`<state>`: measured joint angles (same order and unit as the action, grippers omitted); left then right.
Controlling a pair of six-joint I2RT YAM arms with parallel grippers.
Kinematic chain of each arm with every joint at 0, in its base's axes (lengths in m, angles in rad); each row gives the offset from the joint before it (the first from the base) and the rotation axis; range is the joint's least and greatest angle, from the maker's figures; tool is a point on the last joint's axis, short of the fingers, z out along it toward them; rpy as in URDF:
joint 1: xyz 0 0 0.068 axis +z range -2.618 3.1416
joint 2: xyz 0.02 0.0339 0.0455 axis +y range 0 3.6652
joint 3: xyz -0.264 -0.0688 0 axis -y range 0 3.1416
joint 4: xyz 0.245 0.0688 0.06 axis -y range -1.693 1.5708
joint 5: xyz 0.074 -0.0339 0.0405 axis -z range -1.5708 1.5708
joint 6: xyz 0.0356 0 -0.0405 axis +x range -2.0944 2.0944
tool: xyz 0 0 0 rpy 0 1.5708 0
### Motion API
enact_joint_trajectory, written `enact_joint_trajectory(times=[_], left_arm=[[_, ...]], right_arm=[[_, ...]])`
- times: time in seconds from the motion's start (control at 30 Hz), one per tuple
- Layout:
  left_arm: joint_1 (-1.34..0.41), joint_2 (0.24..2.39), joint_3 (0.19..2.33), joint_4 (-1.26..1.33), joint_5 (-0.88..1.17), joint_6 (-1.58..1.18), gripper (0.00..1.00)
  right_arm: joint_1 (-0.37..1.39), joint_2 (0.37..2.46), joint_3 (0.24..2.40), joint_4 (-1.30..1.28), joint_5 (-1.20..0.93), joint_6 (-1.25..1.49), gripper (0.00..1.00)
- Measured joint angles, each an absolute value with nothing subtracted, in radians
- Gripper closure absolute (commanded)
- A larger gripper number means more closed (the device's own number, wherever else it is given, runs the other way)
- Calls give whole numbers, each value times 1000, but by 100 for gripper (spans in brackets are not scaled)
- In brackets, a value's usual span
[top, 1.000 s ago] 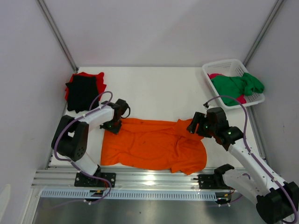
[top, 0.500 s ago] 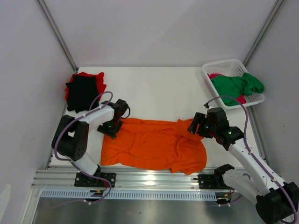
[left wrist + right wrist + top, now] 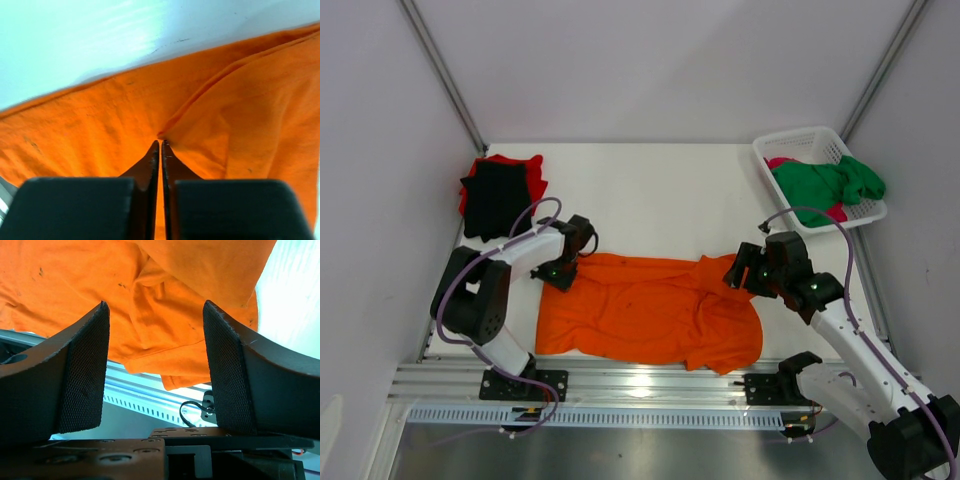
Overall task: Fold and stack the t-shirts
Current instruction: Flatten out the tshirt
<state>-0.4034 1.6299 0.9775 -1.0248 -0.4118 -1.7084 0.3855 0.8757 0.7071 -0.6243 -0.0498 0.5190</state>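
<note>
White table (image 3: 650, 190), orange t-shirt (image 3: 640, 310), left hand (image 3: 559, 272) pinching its far corner, right hand (image 3: 734, 271) apart over opposite edge

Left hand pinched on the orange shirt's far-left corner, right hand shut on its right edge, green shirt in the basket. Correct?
No: the right hand is wide open over the orange t-shirt's right edge, not shut on it, as the right wrist view shows. The left hand is pinched on the far-left corner, and the green t-shirt lies in the basket.
</note>
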Motion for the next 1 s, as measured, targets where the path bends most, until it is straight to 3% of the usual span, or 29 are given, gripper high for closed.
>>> enact_joint_trajectory(times=[0.4, 0.5, 0.53, 0.57, 0.63, 0.7, 0.73, 1.0], left_arm=[[-404, 1615, 931, -1014, -433, -1708, 98], [-407, 1596, 931, -995, -441, -1692, 89], [-408, 1587, 931, -988, -442, -1689, 77], [-408, 1574, 931, -976, -442, -1678, 57], [-410, 1551, 931, -965, -442, -1663, 42], [-414, 1530, 931, -962, -447, -1664, 41], [-417, 1522, 931, -962, -450, -1666, 33], [-426, 1460, 857, -925, -450, -1697, 32]], right_arm=[[384, 876, 707, -630, -50, 519, 29], [384, 876, 707, -631, -51, 521, 29], [384, 876, 707, -631, -51, 521, 29], [384, 876, 707, -631, -51, 522, 29], [384, 876, 707, -630, -51, 523, 29], [384, 876, 707, -630, -52, 523, 29], [384, 876, 707, -630, -54, 524, 29], [384, 876, 707, -624, -61, 530, 29]])
